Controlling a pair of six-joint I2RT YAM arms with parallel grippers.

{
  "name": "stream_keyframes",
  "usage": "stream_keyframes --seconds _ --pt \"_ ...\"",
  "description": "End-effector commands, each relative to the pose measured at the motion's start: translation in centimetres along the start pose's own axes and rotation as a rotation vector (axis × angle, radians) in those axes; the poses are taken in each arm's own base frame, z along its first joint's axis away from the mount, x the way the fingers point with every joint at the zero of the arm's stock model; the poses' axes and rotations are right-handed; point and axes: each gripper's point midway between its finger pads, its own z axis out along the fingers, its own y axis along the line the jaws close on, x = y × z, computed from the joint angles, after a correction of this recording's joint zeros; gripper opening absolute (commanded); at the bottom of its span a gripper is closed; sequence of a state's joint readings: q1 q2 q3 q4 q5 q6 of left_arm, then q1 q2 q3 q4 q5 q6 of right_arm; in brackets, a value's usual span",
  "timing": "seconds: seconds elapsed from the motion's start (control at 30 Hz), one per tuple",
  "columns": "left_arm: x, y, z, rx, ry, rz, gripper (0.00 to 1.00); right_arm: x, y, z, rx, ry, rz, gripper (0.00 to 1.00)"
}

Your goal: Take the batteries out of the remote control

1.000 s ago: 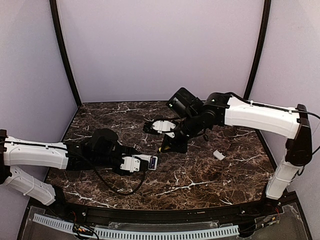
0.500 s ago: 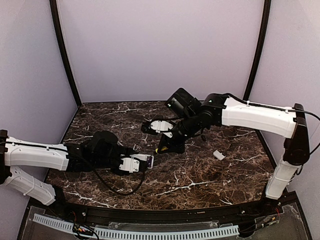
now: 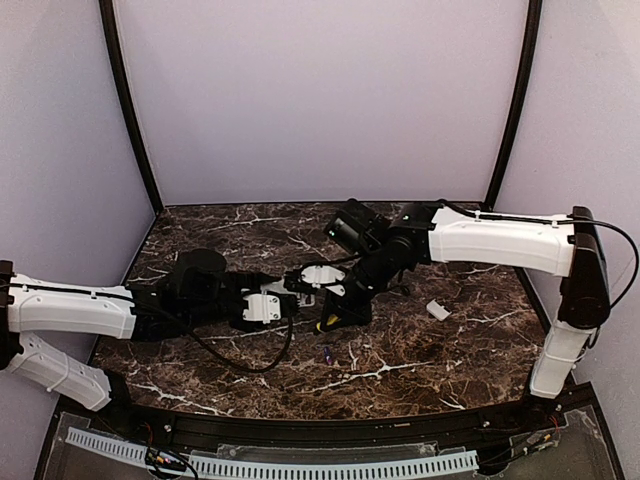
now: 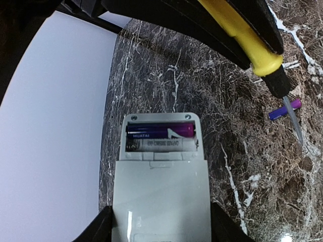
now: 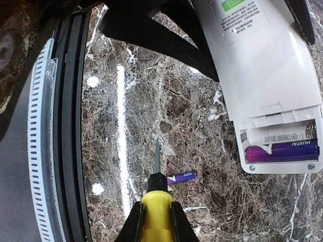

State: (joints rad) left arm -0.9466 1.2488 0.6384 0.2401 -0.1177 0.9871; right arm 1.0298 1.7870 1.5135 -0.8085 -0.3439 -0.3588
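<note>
My left gripper (image 4: 160,229) is shut on the white remote control (image 4: 160,189), holding it back-up above the table. Its battery compartment is uncovered: one purple battery (image 4: 160,131) lies in the far slot, and the near slot shows only its printed label. A second purple battery (image 4: 284,109) lies loose on the marble, also seen in the top view as the loose battery (image 3: 326,353). My right gripper (image 5: 156,222) is shut on a yellow-handled screwdriver (image 5: 156,209). The screwdriver's tip points at the table beside the loose battery (image 5: 180,177), right of the remote control (image 5: 262,75).
A small white cover piece (image 3: 437,310) lies on the marble table (image 3: 420,350) to the right of both grippers. The black front rail (image 5: 70,126) runs along the near edge. Both arms meet over the table's middle.
The left gripper has carried the remote up and back. The right gripper with the screwdriver moved lower. A purple battery now lies on the table below them.
</note>
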Motion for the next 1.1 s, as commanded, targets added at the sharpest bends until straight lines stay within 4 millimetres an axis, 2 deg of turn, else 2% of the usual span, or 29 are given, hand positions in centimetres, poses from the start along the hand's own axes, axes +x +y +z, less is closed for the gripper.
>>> stream_keyframes --seconds 0.0,0.53,1.07 --pt "-1.0 2.0 -0.1 -0.056 -0.033 -0.028 0.00 -0.1 -0.2 -0.2 -0.005 -0.025 -0.005 0.00" --pt "-0.5 2.0 0.2 -0.048 -0.017 -0.041 0.00 -0.5 -0.6 -1.2 0.025 -0.055 -0.004 0.00" --pt "-0.4 2.2 0.2 -0.063 -0.016 -0.053 0.00 0.0 -1.5 -3.9 0.159 -0.099 0.028 0.00"
